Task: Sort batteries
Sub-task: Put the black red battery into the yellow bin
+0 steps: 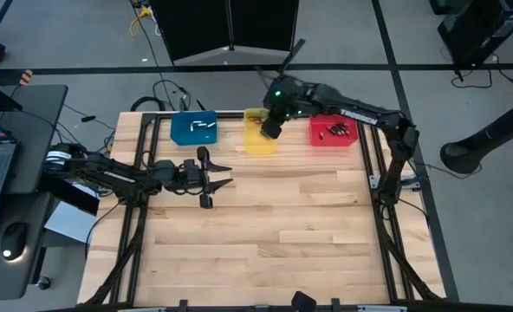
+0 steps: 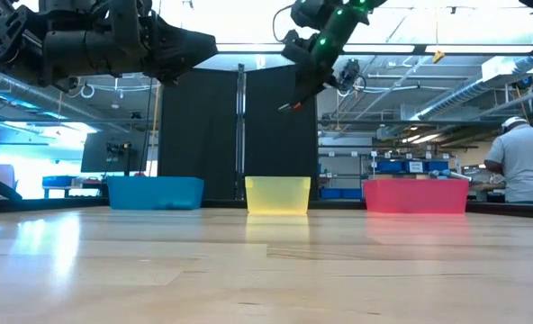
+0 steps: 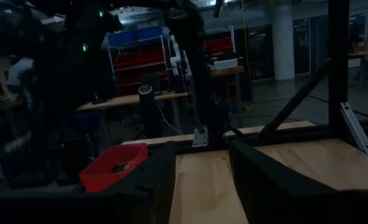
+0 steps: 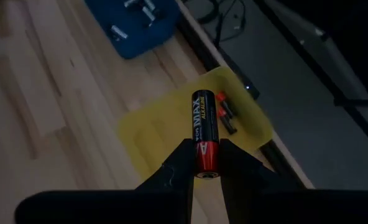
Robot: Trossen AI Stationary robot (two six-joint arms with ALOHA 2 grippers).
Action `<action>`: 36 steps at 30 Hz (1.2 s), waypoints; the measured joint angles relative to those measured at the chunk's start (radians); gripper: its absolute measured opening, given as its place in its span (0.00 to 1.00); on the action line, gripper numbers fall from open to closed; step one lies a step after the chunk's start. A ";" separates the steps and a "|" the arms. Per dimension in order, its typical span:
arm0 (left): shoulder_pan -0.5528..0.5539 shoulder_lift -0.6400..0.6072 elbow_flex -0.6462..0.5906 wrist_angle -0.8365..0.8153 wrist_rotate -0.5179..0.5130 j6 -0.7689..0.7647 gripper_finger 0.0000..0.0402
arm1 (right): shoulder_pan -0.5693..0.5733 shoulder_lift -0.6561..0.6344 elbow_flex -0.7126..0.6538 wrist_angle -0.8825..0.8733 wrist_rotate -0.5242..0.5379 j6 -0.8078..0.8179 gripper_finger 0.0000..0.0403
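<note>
Right wrist view: my right gripper (image 4: 204,163) pinches a battery (image 4: 204,129) above the yellow bin (image 4: 159,134) — poised to drop; left gripper (image 1: 211,174) waits spread, empty.

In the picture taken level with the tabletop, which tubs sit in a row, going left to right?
Blue plastic bin → yellow translucent plastic bin → red plastic bin, all standing apart on the wooden table.

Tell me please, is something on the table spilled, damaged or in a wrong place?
Nothing stands out. The blue bin, yellow bin and red bin sit in a row, batteries inside them. The right gripper holds a battery above the yellow bin. The left gripper is open over bare table.
</note>
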 joint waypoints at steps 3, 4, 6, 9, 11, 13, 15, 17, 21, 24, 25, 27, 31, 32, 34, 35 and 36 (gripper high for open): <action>0.000 0.000 0.000 0.001 0.000 0.000 0.40 | 0.012 0.053 0.000 -0.008 -0.008 -0.006 0.15; 0.000 0.000 0.000 0.002 0.000 0.000 0.40 | 0.015 0.073 -0.001 -0.006 -0.012 -0.009 0.15; 0.000 0.000 0.000 0.003 0.000 0.000 0.40 | 0.014 0.113 -0.002 0.001 -0.015 -0.010 0.15; 0.000 0.000 0.000 0.005 0.000 0.000 0.40 | 0.003 0.162 -0.002 0.023 -0.038 -0.020 0.15; 0.000 0.000 0.000 0.005 0.000 0.000 0.40 | -0.006 0.197 -0.002 0.029 -0.049 -0.025 0.15; 0.000 0.000 0.000 0.005 0.000 0.000 0.40 | -0.013 0.227 -0.002 0.043 -0.052 -0.025 0.15; 0.000 0.000 0.000 0.005 0.001 0.000 0.40 | -0.021 0.251 -0.002 0.058 -0.054 -0.025 0.15; 0.000 0.000 0.000 0.005 0.001 0.000 0.40 | -0.028 0.278 -0.002 0.064 -0.062 -0.025 0.15; 0.000 0.000 0.000 0.004 0.001 0.000 0.40 | -0.041 0.329 -0.002 0.085 -0.084 -0.006 0.15; 0.000 0.000 0.000 0.004 0.001 0.000 0.40 | -0.049 0.352 -0.002 0.106 -0.103 0.025 0.15; 0.000 0.000 0.000 0.004 0.001 0.000 0.40 | -0.049 0.360 -0.002 0.110 -0.109 0.032 0.15; 0.000 0.000 0.000 0.003 0.001 0.000 0.40 | -0.050 0.365 -0.003 0.105 -0.113 0.041 0.15; 0.000 0.000 0.000 -0.003 0.001 0.000 0.40 | -0.052 0.367 -0.002 0.120 -0.120 0.062 0.15; 0.000 0.000 0.000 -0.003 0.001 0.000 0.40 | -0.054 0.372 -0.002 0.121 -0.122 0.066 0.15; 0.000 0.000 0.000 -0.010 0.001 0.000 0.40 | -0.059 0.377 -0.002 0.120 -0.131 0.073 0.15; 0.000 0.000 0.000 -0.012 0.001 -0.001 0.40 | -0.062 0.377 -0.008 0.119 -0.132 0.073 0.15; 0.000 0.000 0.000 -0.014 0.001 -0.001 0.40 | -0.062 0.377 -0.014 0.123 -0.132 0.073 0.15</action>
